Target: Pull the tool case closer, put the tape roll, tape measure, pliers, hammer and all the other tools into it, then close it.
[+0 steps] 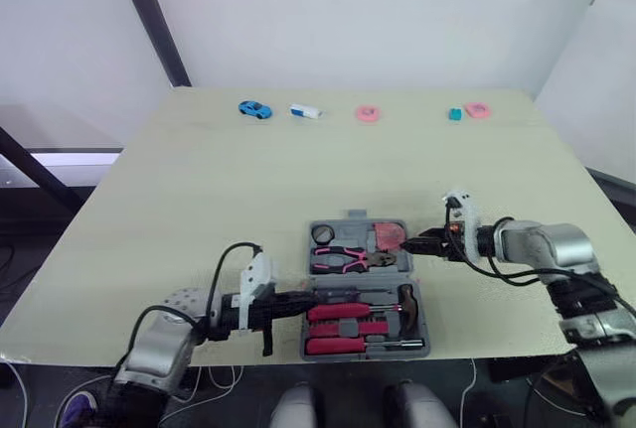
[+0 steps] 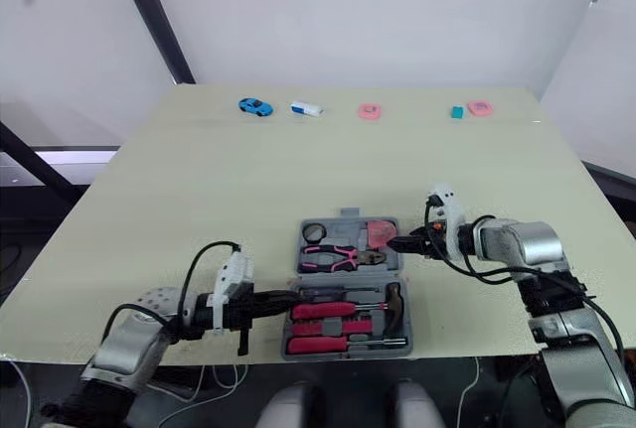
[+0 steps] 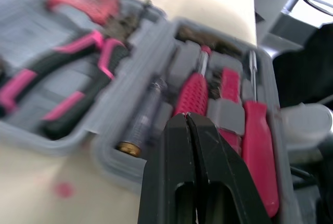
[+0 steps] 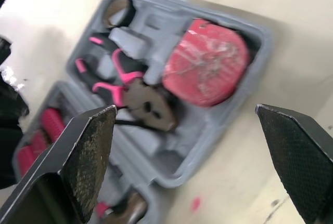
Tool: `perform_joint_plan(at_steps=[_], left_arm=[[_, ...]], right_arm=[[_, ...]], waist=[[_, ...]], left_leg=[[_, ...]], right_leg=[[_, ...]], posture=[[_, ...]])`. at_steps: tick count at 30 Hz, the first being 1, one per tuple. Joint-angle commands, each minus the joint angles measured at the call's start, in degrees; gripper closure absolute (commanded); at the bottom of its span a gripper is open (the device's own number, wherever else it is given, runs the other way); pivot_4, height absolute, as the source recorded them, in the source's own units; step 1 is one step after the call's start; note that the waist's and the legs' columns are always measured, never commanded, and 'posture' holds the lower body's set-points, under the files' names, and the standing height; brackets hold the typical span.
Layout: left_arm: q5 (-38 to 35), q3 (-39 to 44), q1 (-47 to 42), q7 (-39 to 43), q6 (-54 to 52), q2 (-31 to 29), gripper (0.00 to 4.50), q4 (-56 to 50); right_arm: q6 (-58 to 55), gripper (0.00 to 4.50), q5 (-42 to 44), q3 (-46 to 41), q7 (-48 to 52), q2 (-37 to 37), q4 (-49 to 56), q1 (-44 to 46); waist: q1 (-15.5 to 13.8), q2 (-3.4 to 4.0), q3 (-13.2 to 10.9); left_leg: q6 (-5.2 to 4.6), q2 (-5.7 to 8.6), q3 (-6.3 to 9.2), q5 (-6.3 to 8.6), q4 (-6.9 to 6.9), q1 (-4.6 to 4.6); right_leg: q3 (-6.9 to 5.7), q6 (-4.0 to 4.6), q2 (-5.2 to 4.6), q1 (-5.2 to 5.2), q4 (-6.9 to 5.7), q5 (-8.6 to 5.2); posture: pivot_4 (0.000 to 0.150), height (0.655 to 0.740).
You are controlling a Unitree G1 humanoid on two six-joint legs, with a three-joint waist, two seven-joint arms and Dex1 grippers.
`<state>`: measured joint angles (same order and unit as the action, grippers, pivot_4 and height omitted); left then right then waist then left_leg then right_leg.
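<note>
The grey tool case lies open near the table's front edge. Its far half holds a black tape roll, pink-handled pliers and a pink tape measure. In the near half lie screwdrivers and a hammer. My left gripper is shut and empty, its tip at the case's left side over the near half, close to the hammer's red handle. My right gripper is open at the case's right edge, beside the tape measure, with nothing between its fingers.
Along the table's far edge sit a blue toy car, a white object, a pink ring, a teal block and another pink ring. The case sits close to the table's front edge.
</note>
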<state>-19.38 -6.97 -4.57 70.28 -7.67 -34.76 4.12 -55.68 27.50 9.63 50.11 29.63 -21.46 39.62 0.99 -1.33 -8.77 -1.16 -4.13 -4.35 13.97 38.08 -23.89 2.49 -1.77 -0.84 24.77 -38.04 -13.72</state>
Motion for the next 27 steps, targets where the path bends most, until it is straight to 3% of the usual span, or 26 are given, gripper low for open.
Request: perform_joint_plan(at_steps=[1,11,27], left_arm=[[1.43,-1.42,-0.53,1.58,3.46,0.52,4.43,1.69],[4.37,-3.54,-0.69,0.95,6.26,1.43,4.43,5.2],[5.14,-3.16,0.22,0.79,9.61,0.88,4.43,8.15]], right_arm=[[4.1,0.0,-3.34,2.06,4.08,-1.86,-7.95,4.05],[9.58,0.0,-9.83,4.28,12.57,-7.94,-22.87,11.05],[2.29,0.0,-4.29,-5.79,15.84,-8.66,-16.06,9.57]], waist=[[-0.04,0.0,0.0],[0.19,0.03,0.03],[1.35,0.09,0.04]], left_leg=[[0.0,0.0,0.02,0.0,0.0,-0.01],[0.0,-0.03,-0.01,0.0,0.03,0.07],[0.0,-0.05,0.06,0.0,0.02,0.1]], right_leg=[[-0.01,0.0,0.0,0.0,-0.01,0.0],[0.0,-0.01,0.01,-0.02,-0.1,0.02],[-0.01,0.01,0.05,0.0,-0.26,0.01]], posture=[[0.15,0.74],[0.15,0.74],[0.15,0.74]])
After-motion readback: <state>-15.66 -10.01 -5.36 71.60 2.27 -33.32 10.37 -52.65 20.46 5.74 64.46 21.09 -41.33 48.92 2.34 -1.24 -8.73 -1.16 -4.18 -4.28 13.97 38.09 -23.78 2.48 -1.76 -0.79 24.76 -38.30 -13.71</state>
